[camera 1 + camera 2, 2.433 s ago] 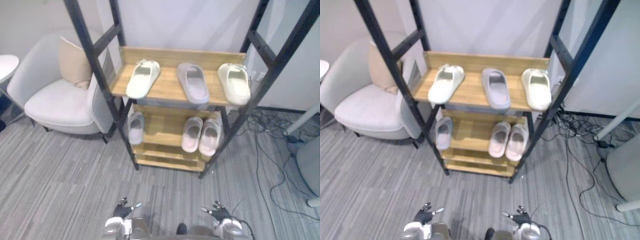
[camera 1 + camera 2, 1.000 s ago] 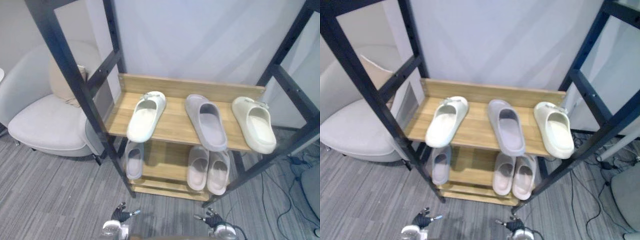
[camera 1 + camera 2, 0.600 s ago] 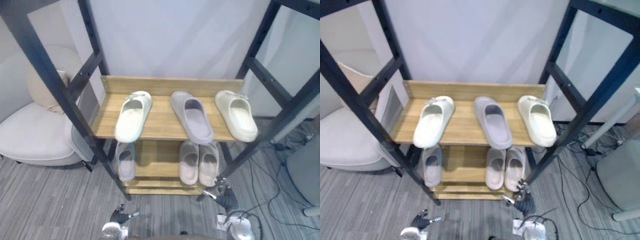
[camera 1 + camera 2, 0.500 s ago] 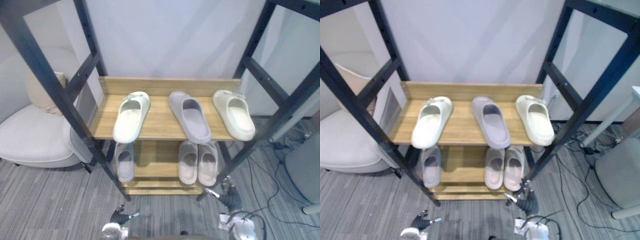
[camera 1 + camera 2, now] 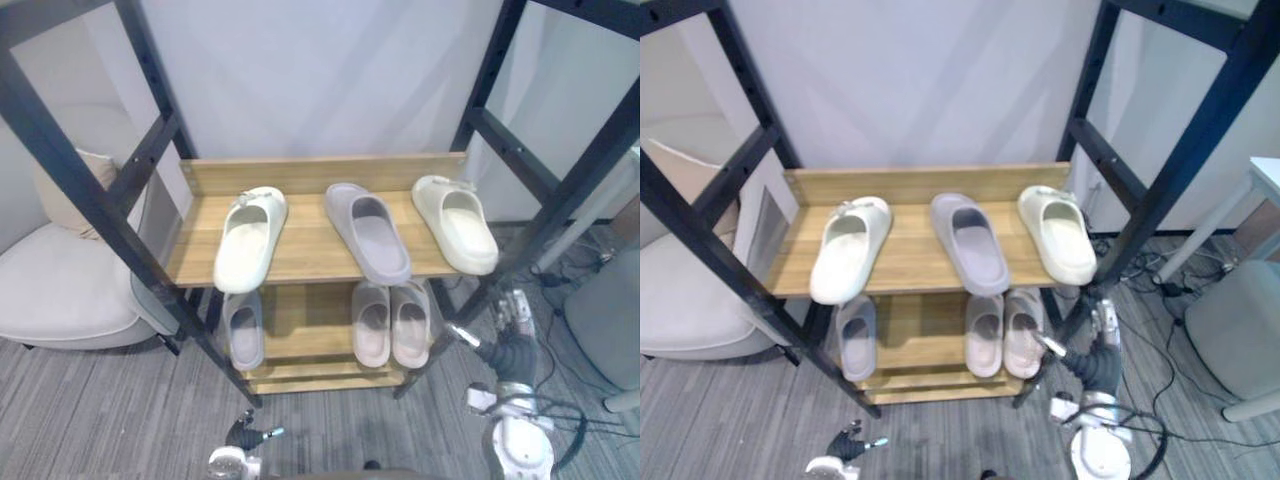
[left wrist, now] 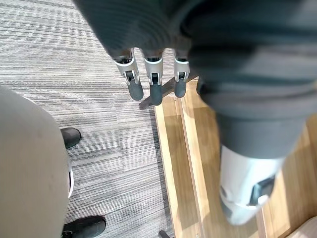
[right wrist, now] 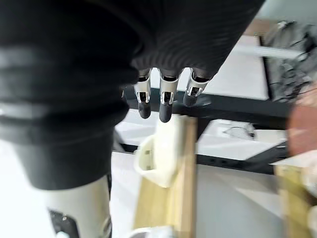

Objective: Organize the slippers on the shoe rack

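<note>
The wooden shoe rack [image 5: 300, 262] with black posts stands in front of me. Its upper shelf holds a cream slipper [image 5: 250, 238] on the left, a grey slipper [image 5: 367, 231] in the middle and a second cream slipper [image 5: 455, 223] on the right. On the lower shelf lie a grey slipper [image 5: 243, 328] and a pale pink pair [image 5: 390, 322]. My right hand [image 5: 505, 345] is raised by the rack's right front post, fingers [image 7: 166, 106] straight, holding nothing, with the right cream slipper [image 7: 158, 153] just past them. My left hand [image 5: 243, 435] hangs low, fingers [image 6: 153, 84] straight.
A pale armchair [image 5: 60, 290] with a beige cushion [image 5: 62, 190] stands left of the rack. Cables [image 5: 1160, 285] lie on the grey floor at the right, beside a grey seat [image 5: 605, 320] and a white table leg [image 5: 1185, 240].
My right hand has risen to about the height of the upper shelf, by the right front post. The view has shifted. The left hand stays low.
</note>
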`<state>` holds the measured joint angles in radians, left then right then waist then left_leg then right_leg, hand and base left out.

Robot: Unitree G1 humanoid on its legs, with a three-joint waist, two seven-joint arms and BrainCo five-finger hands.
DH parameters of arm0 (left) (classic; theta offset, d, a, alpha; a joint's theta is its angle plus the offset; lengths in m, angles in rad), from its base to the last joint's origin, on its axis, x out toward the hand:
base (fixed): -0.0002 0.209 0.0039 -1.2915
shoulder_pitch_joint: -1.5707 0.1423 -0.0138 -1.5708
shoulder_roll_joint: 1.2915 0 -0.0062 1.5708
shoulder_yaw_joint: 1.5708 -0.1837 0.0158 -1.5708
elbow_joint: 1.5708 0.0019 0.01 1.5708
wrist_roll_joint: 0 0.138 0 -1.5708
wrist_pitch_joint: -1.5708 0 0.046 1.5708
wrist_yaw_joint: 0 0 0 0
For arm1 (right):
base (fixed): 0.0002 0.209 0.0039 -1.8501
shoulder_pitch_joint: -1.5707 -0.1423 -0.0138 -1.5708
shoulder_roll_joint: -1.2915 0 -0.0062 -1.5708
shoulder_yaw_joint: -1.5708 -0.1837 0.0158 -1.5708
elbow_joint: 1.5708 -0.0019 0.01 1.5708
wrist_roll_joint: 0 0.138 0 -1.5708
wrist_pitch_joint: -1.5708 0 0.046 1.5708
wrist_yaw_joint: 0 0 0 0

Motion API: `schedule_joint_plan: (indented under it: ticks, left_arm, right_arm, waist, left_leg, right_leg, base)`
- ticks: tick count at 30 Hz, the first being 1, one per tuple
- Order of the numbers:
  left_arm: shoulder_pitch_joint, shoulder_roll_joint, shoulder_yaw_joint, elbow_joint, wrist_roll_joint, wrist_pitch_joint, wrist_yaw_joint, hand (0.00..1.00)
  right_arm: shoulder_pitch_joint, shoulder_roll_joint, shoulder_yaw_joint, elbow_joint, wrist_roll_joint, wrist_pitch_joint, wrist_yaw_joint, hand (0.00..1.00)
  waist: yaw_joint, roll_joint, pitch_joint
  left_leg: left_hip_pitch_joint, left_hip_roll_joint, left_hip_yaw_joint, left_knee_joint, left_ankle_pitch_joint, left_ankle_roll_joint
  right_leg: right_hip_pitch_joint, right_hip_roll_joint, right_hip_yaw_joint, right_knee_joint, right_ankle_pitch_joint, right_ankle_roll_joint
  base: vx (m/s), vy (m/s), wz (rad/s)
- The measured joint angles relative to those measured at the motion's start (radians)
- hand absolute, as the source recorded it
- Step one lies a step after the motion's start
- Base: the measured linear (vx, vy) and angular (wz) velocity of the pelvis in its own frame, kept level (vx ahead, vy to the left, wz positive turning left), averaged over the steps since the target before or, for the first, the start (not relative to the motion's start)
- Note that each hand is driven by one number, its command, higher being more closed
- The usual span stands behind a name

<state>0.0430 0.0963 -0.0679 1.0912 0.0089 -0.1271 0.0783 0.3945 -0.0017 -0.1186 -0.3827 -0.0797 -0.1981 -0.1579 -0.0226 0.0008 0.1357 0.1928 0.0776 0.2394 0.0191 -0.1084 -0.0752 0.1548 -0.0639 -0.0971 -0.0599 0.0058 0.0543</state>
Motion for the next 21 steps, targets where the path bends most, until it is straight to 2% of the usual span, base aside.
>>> schedule_joint_plan:
  ticks: [15,21]
  left_arm:
    - [0.001,-0.003,0.005,-0.011,0.009,-0.001,-0.024,0.00]
    - [0.007,0.002,0.011,-0.022,0.009,-0.001,-0.033,0.00]
  right_arm:
    - [-0.204,-0.092,-0.030,0.003,0.004,0.000,-0.014,0.00]
    - [-0.316,-0.168,-0.038,0.028,0.042,0.000,-0.013,0.00]
  waist:
    - [0.019,0.001,-0.002]
    - [0.023,-0.012,-0.008]
  left_leg:
    - [-0.021,-0.014,-0.057,-0.001,0.003,0.004]
    - [-0.035,-0.021,-0.069,-0.003,0.005,0.008]
  right_leg:
    - [0.006,-0.013,-0.054,0.003,-0.012,0.016]
    - [0.005,-0.020,-0.065,0.004,-0.014,0.019]
  base:
    - [0.00,-0.009,0.11]
    - [0.00,0.000,0.06]
